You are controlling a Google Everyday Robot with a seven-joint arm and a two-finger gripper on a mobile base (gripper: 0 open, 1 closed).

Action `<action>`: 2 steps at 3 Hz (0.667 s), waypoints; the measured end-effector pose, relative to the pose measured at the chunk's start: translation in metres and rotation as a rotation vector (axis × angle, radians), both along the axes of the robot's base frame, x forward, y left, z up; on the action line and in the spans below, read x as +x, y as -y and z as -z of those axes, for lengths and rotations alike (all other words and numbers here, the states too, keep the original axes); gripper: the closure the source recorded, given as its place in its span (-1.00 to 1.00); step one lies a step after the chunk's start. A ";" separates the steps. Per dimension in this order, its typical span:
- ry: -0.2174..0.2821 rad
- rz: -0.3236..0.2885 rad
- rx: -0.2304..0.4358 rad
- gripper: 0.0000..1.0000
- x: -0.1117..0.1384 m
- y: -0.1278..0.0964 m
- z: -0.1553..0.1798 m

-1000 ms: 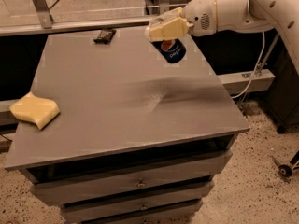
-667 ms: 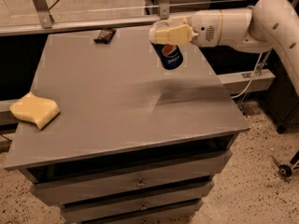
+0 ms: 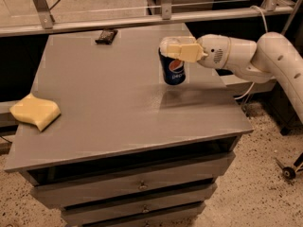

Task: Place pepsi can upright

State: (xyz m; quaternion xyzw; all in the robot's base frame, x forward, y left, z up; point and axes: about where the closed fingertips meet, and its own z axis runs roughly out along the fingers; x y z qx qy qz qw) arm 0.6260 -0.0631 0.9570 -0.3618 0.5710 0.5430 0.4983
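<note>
The pepsi can, dark blue with the round red-white-blue logo facing me, is held nearly upright just above the right half of the grey tabletop. My gripper, with cream-coloured fingers, reaches in from the right on the white arm and is closed around the can's top. The can's silver top is hidden by the fingers. The can's base looks a little above the table surface, and its shadow falls just to the right.
A yellow sponge-like piece lies at the table's left edge. A small black flat object lies near the far edge. A metal rail runs behind the table. Drawers sit below the front edge.
The arm has lowered and turned the can from a tilted hold above the table to nearly upright just above the table surface, moving slightly nearer the front.
</note>
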 end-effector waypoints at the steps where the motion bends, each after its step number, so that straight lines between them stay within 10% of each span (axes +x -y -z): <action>1: -0.036 -0.005 0.053 0.51 -0.004 0.007 0.014; 2: -0.051 -0.005 0.079 0.04 -0.010 0.015 0.027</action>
